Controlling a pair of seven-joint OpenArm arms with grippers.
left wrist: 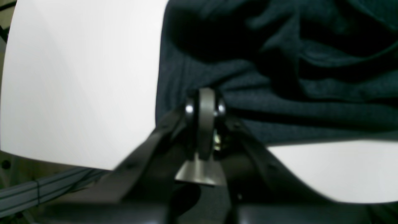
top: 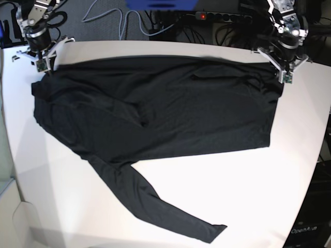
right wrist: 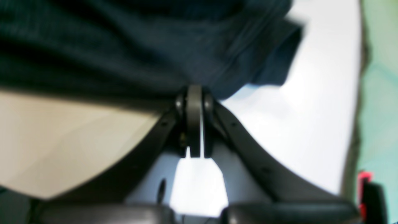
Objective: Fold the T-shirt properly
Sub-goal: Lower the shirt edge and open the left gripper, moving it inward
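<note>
The charcoal-black T-shirt (top: 155, 113) lies spread across the white table (top: 258, 196), with one long sleeve (top: 155, 206) trailing toward the front edge. My left gripper (top: 283, 77) is at the shirt's far right corner. In the left wrist view it (left wrist: 203, 102) is shut, with the dark fabric (left wrist: 279, 77) gathered into its tips. At the shirt's far left corner, my right gripper (top: 44, 67) is also shut. The right wrist view shows it (right wrist: 194, 99) pinching the fabric edge (right wrist: 155, 62).
Cables and a power strip (top: 217, 15) lie behind the table's far edge. Grey cables (left wrist: 31, 189) run below the table rim beside the left arm. A red and black object (right wrist: 362, 186) sits off the table near the right arm.
</note>
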